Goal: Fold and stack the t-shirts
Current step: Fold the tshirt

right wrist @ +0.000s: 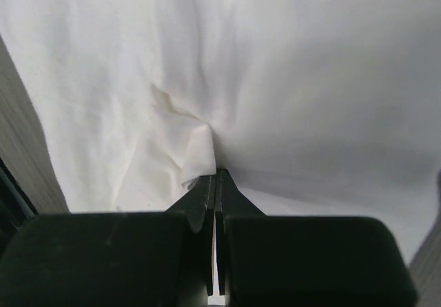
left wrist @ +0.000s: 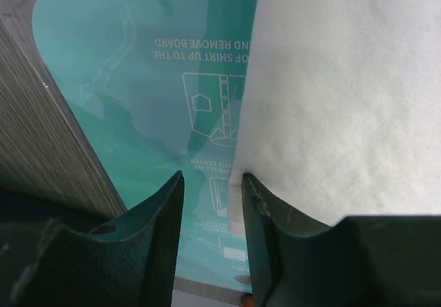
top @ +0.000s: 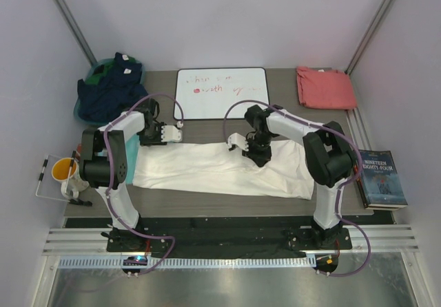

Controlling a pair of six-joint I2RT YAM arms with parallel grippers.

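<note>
A large cream-white t-shirt [top: 220,171] lies spread across the middle of the table. My right gripper [top: 258,157] is down on its upper middle. In the right wrist view it [right wrist: 217,173] is shut on a small pinch of the white cloth [right wrist: 193,142], which puckers at the fingertips. My left gripper [top: 176,133] hovers at the shirt's upper left edge. Its jaws [left wrist: 212,176] stand open over a teal board [left wrist: 124,80], and the right finger touches the shirt's edge [left wrist: 331,100]. A salmon-red t-shirt [top: 325,88] lies folded at the back right.
A whiteboard with red scribbles [top: 222,92] lies at the back centre. A pile of dark blue and green clothes [top: 110,90] sits at the back left. A yellow cup [top: 63,169] stands at the left edge, and a book [top: 382,178] lies at the right.
</note>
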